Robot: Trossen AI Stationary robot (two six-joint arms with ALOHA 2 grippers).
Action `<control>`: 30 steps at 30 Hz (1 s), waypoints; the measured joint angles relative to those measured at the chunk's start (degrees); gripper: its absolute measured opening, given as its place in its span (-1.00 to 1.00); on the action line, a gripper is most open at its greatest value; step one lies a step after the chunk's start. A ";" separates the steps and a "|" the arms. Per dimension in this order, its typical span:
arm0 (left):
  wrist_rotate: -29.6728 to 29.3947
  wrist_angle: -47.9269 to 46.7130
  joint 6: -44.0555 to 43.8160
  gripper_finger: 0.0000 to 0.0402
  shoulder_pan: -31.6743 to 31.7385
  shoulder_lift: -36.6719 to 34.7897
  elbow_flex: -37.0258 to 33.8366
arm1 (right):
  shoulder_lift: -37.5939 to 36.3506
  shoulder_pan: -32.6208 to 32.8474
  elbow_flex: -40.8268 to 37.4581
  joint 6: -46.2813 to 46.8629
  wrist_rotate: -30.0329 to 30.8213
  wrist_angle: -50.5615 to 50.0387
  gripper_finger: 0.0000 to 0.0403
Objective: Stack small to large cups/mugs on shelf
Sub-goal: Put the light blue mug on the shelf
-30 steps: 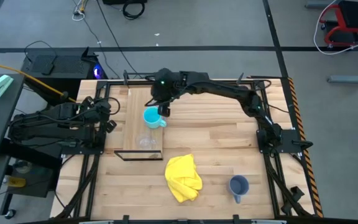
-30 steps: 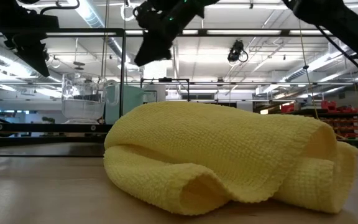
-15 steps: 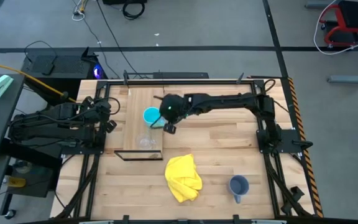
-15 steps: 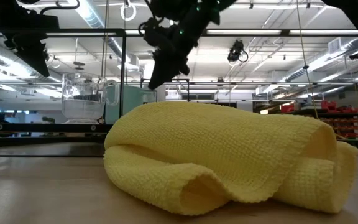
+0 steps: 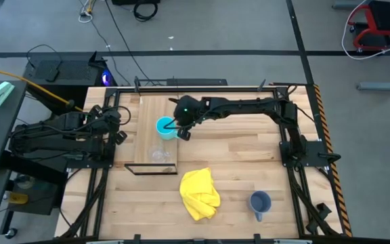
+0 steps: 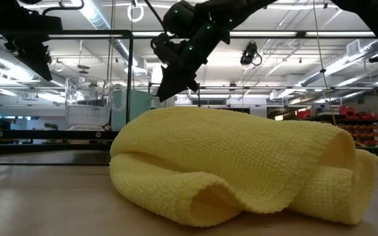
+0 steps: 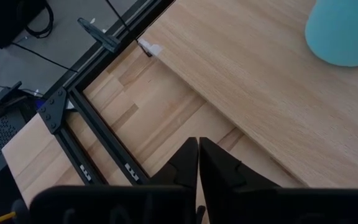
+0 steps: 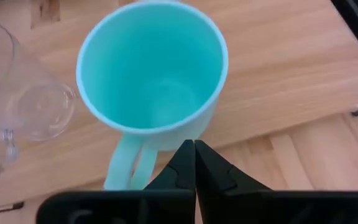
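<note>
Right hand (image 5: 179, 130): fingers pressed together, holding nothing, low over the shelf edge just beside the cyan mug's handle
Left hand (image 7: 198, 163): fingers closed, empty, parked at the bench's left side
Cyan mug (image 5: 165, 127): upright on the shelf (image 5: 149, 115), open end up
Clear cup (image 5: 158, 154): on the shelf near its front end, apart from the mug; seems upright
Grey mug (image 5: 260, 202): on the bench (image 5: 249, 156), front right
Yellow cloth (image 5: 200, 193): crumpled, front middle
</note>
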 joint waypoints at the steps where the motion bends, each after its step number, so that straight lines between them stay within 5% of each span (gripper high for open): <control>1: 0.01 0.03 0.02 -0.88 0.00 0.01 -0.02 | 0.01 0.00 0.00 -0.07 -0.14 0.61 -0.98; 14: 0.01 0.02 -0.07 -0.93 0.00 0.00 -0.02 | 0.05 -0.55 0.04 -0.67 -3.04 4.44 -0.99; 20: 0.00 0.02 -0.12 -0.87 0.00 0.00 -0.02 | -1.10 0.18 0.02 2.46 5.06 -1.04 -1.00; 30: 0.01 0.04 -0.07 -0.94 0.00 0.00 -0.02 | -1.50 7.95 0.11 8.83 5.38 -6.47 -1.00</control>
